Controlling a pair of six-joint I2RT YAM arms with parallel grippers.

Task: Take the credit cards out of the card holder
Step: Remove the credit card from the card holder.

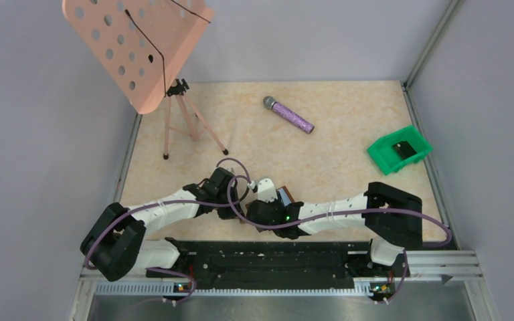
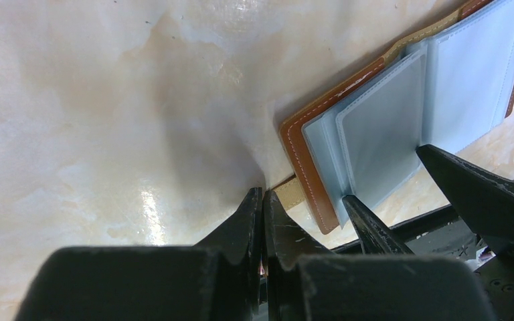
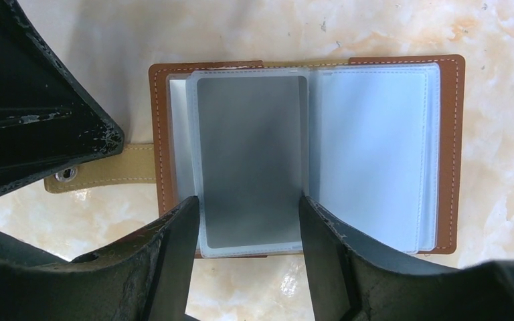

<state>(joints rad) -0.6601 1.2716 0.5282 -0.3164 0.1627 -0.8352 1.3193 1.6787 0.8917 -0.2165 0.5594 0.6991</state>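
The brown card holder lies open on the table, two clear sleeves facing up. A grey credit card sits in its left sleeve. My right gripper is open, one finger along each side edge of that sleeve at its near end. My left gripper is shut, its tips at the holder's tan strap beside the brown cover. From above, the card holder is mostly hidden where the left gripper and right gripper meet.
A pink perforated music stand on a tripod stands at the back left. A purple microphone lies at the back centre. A green bin sits at the right edge. The black base rail runs along the near edge.
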